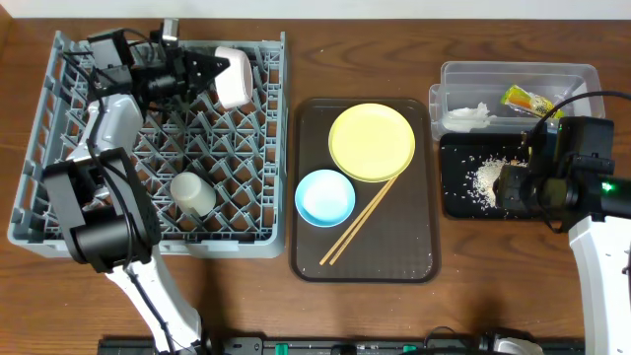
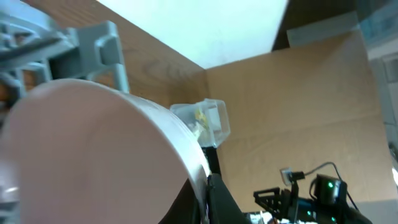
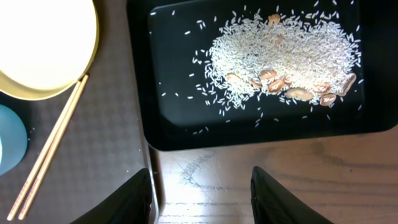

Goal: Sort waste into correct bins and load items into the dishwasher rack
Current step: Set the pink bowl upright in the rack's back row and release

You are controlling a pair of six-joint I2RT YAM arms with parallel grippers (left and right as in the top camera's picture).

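Note:
My left gripper (image 1: pixel 210 70) is shut on the rim of the white bowl (image 1: pixel 235 77), held tilted over the back of the grey dishwasher rack (image 1: pixel 148 244). The bowl (image 2: pixel 93 149) fills the lower left of the left wrist view. A white cup (image 1: pixel 193 192) lies in the rack. The yellow plate (image 1: pixel 372 141), light blue bowl (image 1: pixel 325 196) and chopsticks (image 1: pixel 360 222) rest on the brown tray (image 1: pixel 414 247). My right gripper (image 3: pixel 202 186) stands open and empty over the front part of the black tray (image 3: pixel 180 118) holding rice scraps (image 3: pixel 280 56).
The clear tub (image 1: pixel 518 74) at the back right holds the yellow-green wrapper (image 1: pixel 527 100) and a white tissue (image 1: pixel 471 114). The black tray (image 1: pixel 458 197) sits directly in front of it. The brown tray's edge (image 3: pixel 112 124) lies just left of my right fingers.

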